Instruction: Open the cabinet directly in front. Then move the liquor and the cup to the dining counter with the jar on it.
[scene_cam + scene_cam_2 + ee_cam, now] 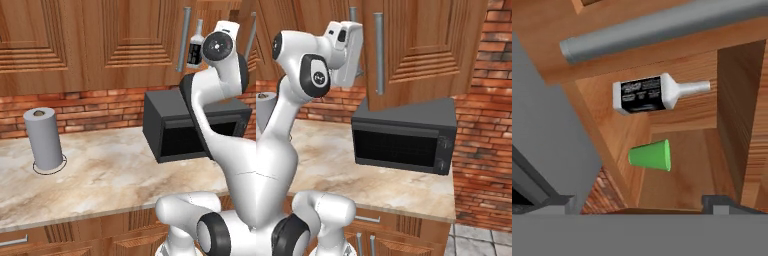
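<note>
The gripper (657, 201) is raised in front of the opened cabinet (421, 45), rolled on its side, so that the shelf contents are seen turned a quarter turn in the hand view. Its two fingertips are seen at the bottom edge of the hand view, set well apart, with nothing held between them.

The liquor (649, 94) is found ahead of the fingers and off the line between them, toward the bar handle (662, 27) of the closed door beside the opening. The cup (652, 155) is placed nearer to that line, straight ahead of the gap, beside the bottle but not touching it. Both are judged to be out of reach for now.

Several risks can be foreseen. If the hand is pushed forward as rolled, the door edge or the handle could be struck by the wrist, and the door could be knocked back. The light cup could be tipped or pushed deeper if one finger is brought in against it before the other. The bottle could be toppled by a glancing touch while the cup is approached. The microwave (401, 137), just beneath the cabinet, could be clipped by the elbow in a low approach.
</note>
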You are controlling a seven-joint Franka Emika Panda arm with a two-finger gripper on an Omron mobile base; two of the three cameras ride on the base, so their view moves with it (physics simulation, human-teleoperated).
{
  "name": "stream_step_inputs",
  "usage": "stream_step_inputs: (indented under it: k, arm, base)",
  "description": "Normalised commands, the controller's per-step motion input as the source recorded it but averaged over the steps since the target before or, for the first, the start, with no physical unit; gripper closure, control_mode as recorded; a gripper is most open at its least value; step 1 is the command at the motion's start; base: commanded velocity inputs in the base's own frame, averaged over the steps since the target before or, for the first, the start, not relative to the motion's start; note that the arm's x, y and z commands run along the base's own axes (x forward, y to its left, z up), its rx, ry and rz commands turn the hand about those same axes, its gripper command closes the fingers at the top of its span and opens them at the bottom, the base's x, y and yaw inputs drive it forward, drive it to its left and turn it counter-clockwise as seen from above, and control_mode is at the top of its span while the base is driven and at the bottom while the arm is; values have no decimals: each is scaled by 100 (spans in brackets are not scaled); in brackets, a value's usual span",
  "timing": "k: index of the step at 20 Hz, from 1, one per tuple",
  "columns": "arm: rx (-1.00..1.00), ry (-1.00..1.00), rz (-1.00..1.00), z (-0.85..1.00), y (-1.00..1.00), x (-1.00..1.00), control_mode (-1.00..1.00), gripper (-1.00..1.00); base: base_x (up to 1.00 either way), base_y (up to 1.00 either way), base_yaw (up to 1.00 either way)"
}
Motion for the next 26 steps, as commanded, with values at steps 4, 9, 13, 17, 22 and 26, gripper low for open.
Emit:
stream_step_inputs:
  k: [4,9,13,17,22,26]
  arm:
    - [0,0,-8,0,-57,-74,-100,-100]
    - [0,0,-9,0,-59,-74,-100,-100]
    - [0,0,-9,1,-61,-70,-100,-100]
    - [0,0,-8,3,-61,-59,-100,-100]
    - [1,0,-8,0,-65,-43,-100,-100]
    - [1,0,-7,0,-65,-16,-100,-100]
  base:
    - [0,0,0]
    - [0,0,0]
    - [0,0,0]
    - [0,0,0]
    - [0,0,0]
    - [0,0,0]
